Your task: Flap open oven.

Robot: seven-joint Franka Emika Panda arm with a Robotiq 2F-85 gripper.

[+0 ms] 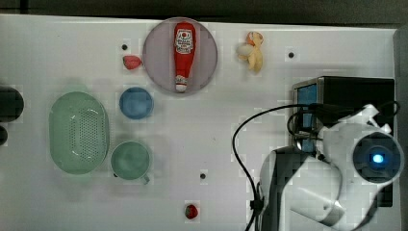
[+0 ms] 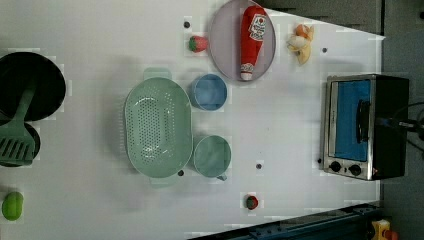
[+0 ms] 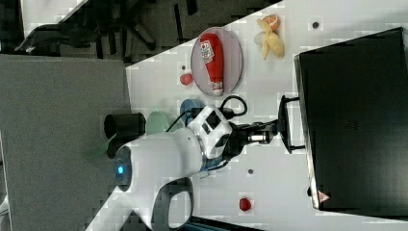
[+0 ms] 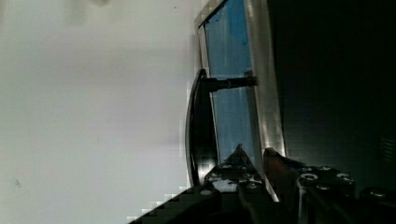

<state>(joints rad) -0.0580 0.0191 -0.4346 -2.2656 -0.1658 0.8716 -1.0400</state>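
While I watch from the top view, the white table [image 1: 57, 48] carries the oven [image 1: 353, 94] at the top view's right edge, door shut, the arm hanging over it. My tool [image 3: 281, 129] sits at the door's handle [image 3: 285, 124] in the right view; I cannot tell whether its fingers are apart or together. On the table I see a plate [image 1: 159, 38] with a ketchup bottle [image 1: 184, 50], a blue bowl [image 1: 136, 102], a green colander [image 1: 78, 132], a green cup [image 1: 130, 160] and a banana [image 1: 253, 50]. Beyond the table in the right view, grey floor [image 3: 53, 110] and dark chair legs [image 3: 122, 24]
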